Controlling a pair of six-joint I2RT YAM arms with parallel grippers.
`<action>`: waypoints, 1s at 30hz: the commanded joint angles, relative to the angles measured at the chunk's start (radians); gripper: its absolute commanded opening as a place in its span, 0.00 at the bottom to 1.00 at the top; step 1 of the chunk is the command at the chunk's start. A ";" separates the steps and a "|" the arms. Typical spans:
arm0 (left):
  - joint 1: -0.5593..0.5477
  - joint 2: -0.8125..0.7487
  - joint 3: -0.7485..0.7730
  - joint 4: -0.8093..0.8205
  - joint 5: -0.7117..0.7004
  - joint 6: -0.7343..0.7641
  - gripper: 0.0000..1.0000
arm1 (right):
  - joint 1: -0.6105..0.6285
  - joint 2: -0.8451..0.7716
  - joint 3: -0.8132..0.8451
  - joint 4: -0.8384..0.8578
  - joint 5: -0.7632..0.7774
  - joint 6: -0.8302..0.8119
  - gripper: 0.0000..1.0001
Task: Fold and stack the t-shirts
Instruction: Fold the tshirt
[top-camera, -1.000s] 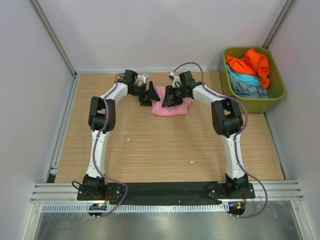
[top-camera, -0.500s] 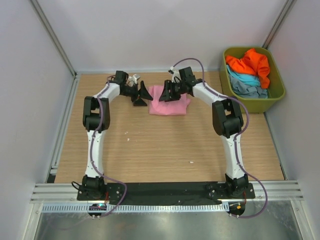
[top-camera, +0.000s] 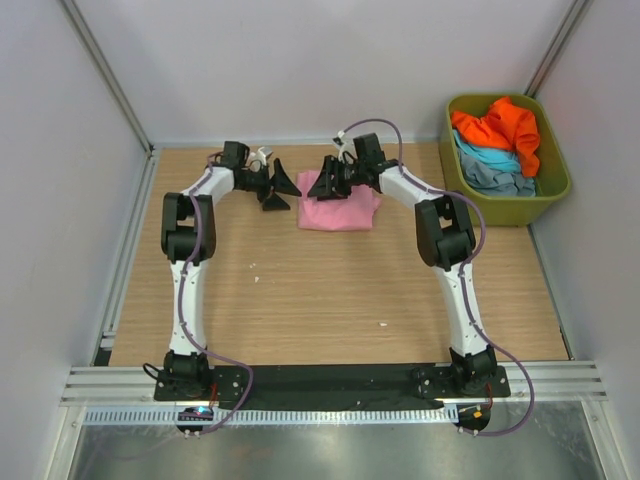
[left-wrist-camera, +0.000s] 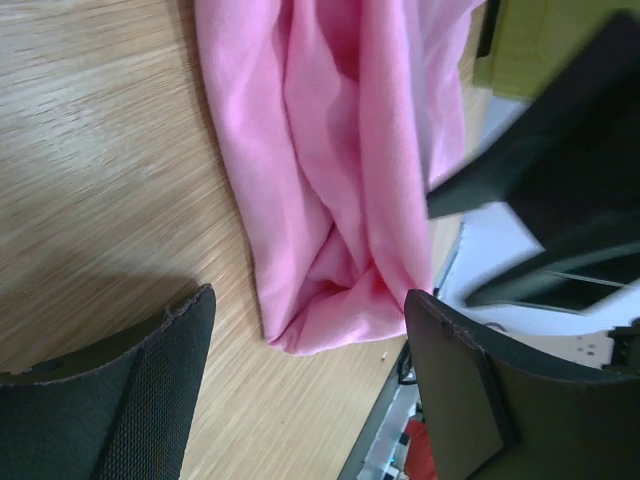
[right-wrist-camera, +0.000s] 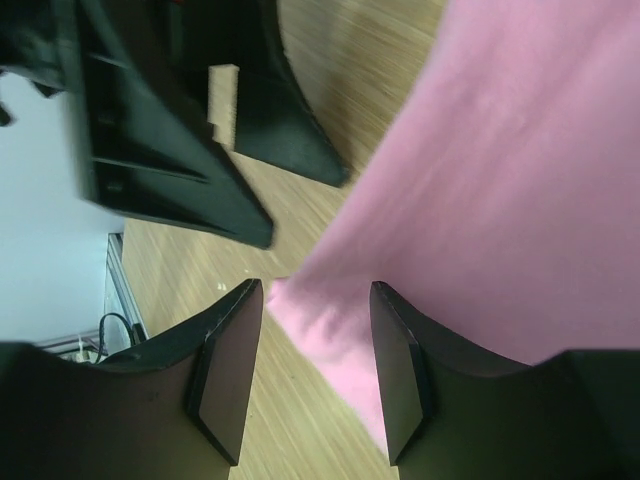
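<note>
Recorded pink t-shirt (top-camera: 345, 212) lying in a compact fold at the far middle of the table (top-camera: 300, 290), left gripper (top-camera: 283, 190) spread empty just beside it, right gripper (top-camera: 325, 185) parted, unclamped, over its far-left corner, evidently positioned for straightening; 3 tees (top-camera: 497, 125) waiting in the olive tub (top-camera: 556, 190).

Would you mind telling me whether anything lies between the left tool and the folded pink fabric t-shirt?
Nothing visible does. Only bare wooden table separates the open left tool from the folded pink fabric t-shirt. The open right tool straddles the shirt's corner on that side.
</note>
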 joint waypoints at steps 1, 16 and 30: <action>0.001 -0.034 -0.003 0.107 0.066 -0.082 0.78 | 0.008 0.034 0.006 -0.006 -0.017 0.020 0.53; -0.065 -0.008 -0.022 0.193 0.115 -0.152 0.78 | 0.014 0.037 -0.013 0.059 -0.035 0.060 0.53; -0.042 -0.065 -0.009 0.017 0.018 0.007 0.77 | 0.011 0.004 -0.031 0.056 -0.048 0.043 0.53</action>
